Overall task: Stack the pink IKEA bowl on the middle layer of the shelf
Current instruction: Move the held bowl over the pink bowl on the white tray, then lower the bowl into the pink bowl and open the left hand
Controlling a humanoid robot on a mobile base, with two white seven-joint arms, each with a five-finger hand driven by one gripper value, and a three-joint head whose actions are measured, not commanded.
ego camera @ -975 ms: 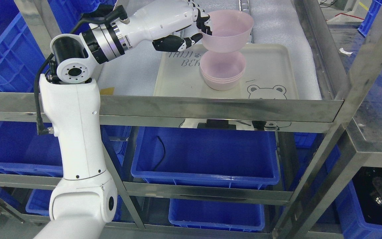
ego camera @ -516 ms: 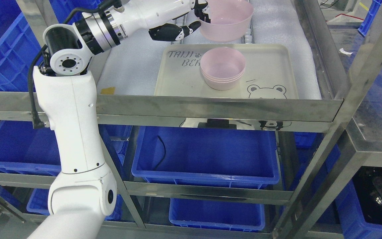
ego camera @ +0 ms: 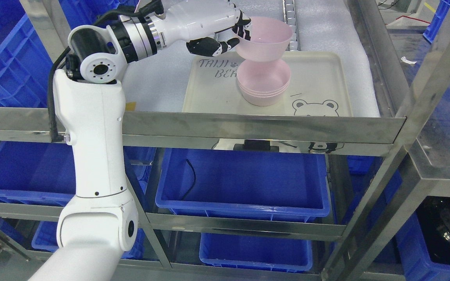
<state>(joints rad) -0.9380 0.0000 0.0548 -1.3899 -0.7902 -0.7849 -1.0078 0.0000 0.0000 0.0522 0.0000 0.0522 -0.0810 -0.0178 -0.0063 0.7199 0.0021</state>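
Observation:
My left hand [ego camera: 231, 34] is shut on the left rim of a pink bowl [ego camera: 266, 40] and holds it upright in the air. The bowl hangs just above and slightly behind a stack of pink bowls [ego camera: 264, 84]. That stack stands on a cream tray [ego camera: 318, 80] with a bear print, on the shelf layer lined with white foam. The held bowl hides the far rim of the stack. My left arm reaches up from the lower left, over the shelf's front rail. My right arm does not show.
A steel front rail [ego camera: 248, 128] edges the shelf layer, and steel posts [ego camera: 424, 74] rise at the right. Blue crates [ego camera: 244, 183] fill the layers below and the left side. The tray's right half is bare.
My left hand raised the bowl back and up, then brought it forward and down again. It now hangs just over the stack, a little lower and left of half a second ago.

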